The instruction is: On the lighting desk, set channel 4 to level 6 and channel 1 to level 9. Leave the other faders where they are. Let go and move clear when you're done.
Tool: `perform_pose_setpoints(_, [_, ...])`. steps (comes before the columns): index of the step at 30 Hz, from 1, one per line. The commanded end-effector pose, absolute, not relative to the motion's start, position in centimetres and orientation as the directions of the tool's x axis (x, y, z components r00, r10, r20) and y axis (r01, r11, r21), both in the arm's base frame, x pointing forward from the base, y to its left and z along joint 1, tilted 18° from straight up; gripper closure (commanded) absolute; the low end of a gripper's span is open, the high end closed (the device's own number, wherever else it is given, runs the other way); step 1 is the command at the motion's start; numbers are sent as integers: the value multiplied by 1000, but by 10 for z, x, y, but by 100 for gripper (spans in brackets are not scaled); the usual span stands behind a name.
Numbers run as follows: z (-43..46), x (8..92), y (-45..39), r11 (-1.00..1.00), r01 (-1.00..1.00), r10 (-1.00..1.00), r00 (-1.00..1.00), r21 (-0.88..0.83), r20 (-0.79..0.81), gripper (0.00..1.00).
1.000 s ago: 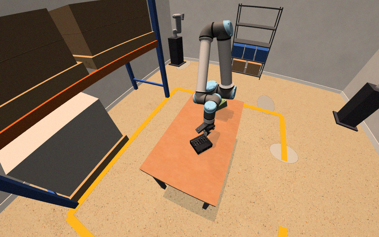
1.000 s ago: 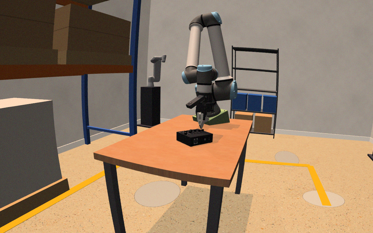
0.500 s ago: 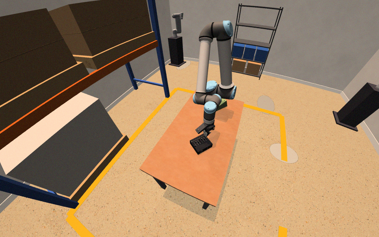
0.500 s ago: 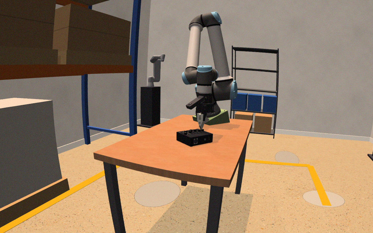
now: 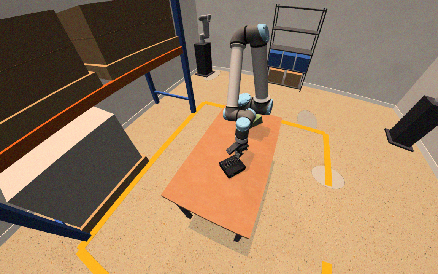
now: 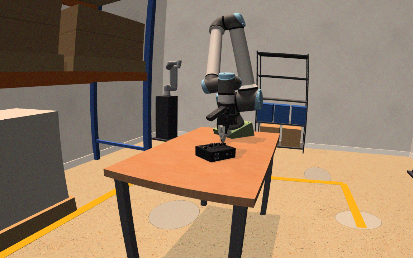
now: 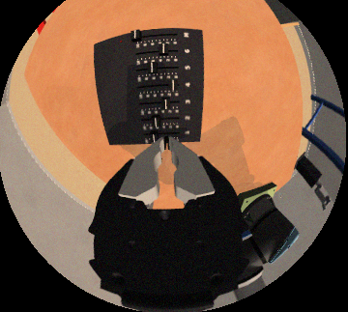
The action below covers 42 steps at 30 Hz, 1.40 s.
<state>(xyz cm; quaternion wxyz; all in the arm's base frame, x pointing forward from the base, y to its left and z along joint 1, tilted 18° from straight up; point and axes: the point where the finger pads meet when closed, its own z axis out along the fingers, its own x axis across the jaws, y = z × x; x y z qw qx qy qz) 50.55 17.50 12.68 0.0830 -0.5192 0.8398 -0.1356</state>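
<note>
The lighting desk [image 7: 150, 85] is a black box on the orange table, also seen in the top view [image 5: 232, 166] and the exterior view [image 6: 215, 152]. In the wrist view its fader rows run from M at the top down to 1 at the bottom. The channel 4 knob [image 7: 172, 85] sits right of its row's middle. The channel 1 knob [image 7: 154, 137] is at the near edge, partly hidden by my fingertips. My gripper [image 7: 166, 137] is shut with nothing between the fingers. Its tips [image 5: 237, 156] [image 6: 223, 141] point down at the channel 1 row, just right of the knob. I cannot tell whether they touch it.
The arm's green base wedge [image 6: 235, 130] stands at the table's far end. Blue racking with boxes [image 5: 60, 68] and a grey crate [image 5: 70, 163] are to the left. A black shelf unit [image 5: 293, 47] stands at the back wall.
</note>
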Motion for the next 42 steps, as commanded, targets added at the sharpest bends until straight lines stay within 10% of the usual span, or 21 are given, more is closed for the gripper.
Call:
perform_pose_setpoints(1, [127,506,176,424,-849,-895,-447,-315,1,100])
perform_pose_setpoints(42, [127,512,188,424,-849,-895,-447,-315,1,100])
